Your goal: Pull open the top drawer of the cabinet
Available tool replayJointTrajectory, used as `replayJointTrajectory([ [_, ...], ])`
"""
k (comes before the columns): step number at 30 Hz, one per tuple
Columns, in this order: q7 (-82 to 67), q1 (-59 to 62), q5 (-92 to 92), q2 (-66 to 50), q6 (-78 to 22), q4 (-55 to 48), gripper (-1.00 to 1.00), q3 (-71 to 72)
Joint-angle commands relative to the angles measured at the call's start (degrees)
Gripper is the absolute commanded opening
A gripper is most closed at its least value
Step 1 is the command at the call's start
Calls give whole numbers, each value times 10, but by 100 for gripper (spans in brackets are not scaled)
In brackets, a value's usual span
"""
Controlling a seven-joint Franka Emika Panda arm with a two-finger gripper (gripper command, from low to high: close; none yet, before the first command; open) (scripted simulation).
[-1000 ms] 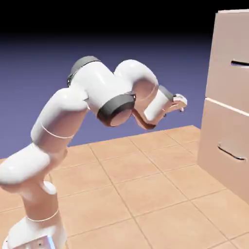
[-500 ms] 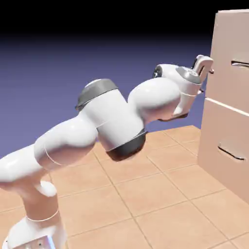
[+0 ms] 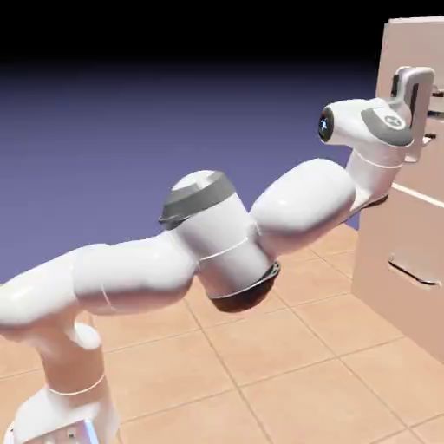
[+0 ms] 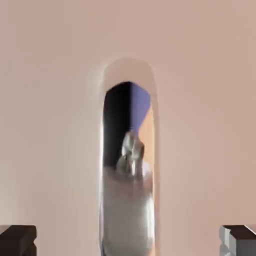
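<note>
From the lower left of the frame, the white arm [image 3: 134, 277] goes across the middle, over the tan floor [image 3: 295, 364], to the cabinet [image 3: 418, 19] on the right side. The gripper [image 3: 434, 115] is up in the upper right, in front of the top drawer [image 3: 423, 50]. The drawer looks shut. Its bar handle [image 4: 127, 220] sits between the two fingers, which are wide open, one on each side. I see a gap by both, so they do not grip it. Under that is the low drawer [image 3: 386, 230], which looks shut too.

I think the next job is to pinch the bar, then pull back to the left. If the arm pulls too soon, the fingers may just slide off and the drawer will stay put. If they close crooked, or only on the edge of the bar, it could slip out. If the hand pushes in too far, it may bump the drawer front. A sideways pull could make the drawer stick.
</note>
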State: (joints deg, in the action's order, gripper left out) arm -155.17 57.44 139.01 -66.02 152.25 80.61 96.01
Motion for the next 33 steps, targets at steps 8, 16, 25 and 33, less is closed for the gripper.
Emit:
replayJointTrajectory([
  [8,64,130,19,19,-42,166,-100,57],
  [16,111,276,12,29,-74,331,-100,135],
  [25,119,455,-34,-9,-102,517,-100,252],
  [33,102,562,-88,-55,-105,620,100,326],
])
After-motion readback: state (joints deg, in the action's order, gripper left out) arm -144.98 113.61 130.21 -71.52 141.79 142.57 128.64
